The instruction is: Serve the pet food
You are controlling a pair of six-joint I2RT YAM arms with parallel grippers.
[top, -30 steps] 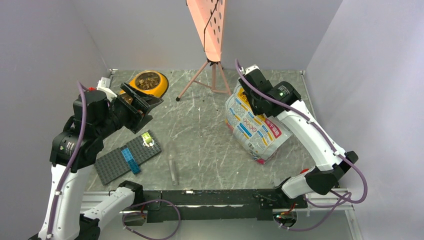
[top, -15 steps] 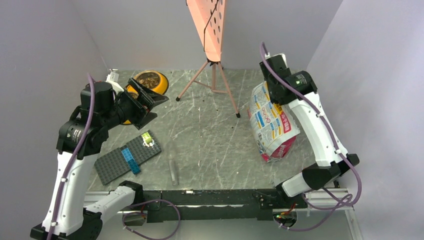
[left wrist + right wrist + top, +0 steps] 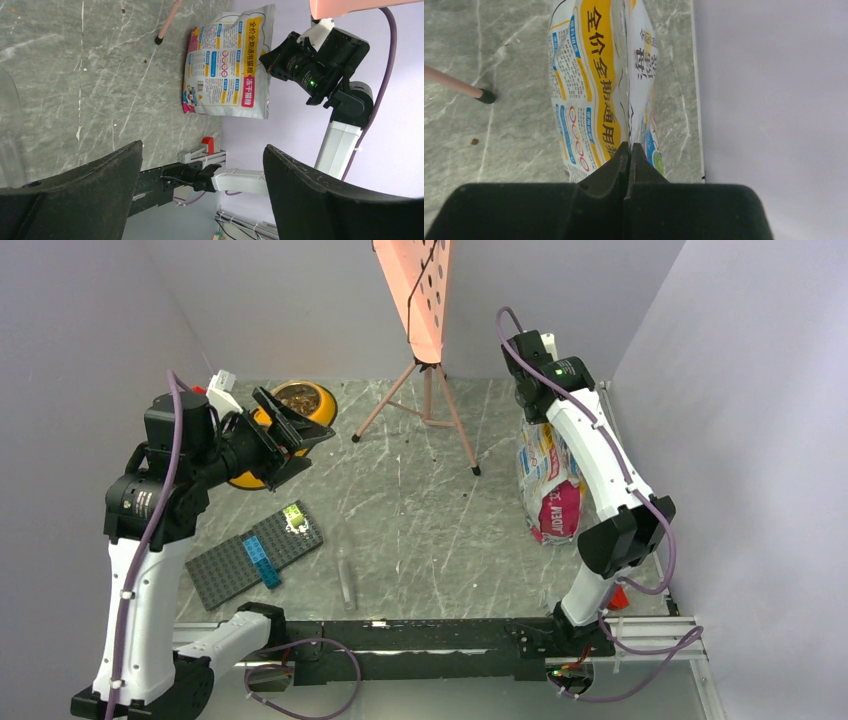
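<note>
right gripper (image 3: 629,150) clenched on white-yellow-pink printed bag (image 3: 594,75) top seam, frame right; left gripper (image 3: 305,445) released; lower it upright, don't let it tip

The table (image 3: 420,515) middle lies bare between the tripod (image 3: 430,366), bag (image 3: 546,476) and brick plate (image 3: 235,562).

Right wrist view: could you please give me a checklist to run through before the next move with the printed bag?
1. Right tool shut on the top edge of the bag: ok.
2. Left tool open and holding nothing: ok.
3. Pet food visible in a bowl of the yellow dish: ok.
4. Bag apart from the tripod leg: ok.
5. Bag mouth sealed: cannot tell.
6. Dish's second bowl filled: cannot tell, the left arm hides it.
</note>
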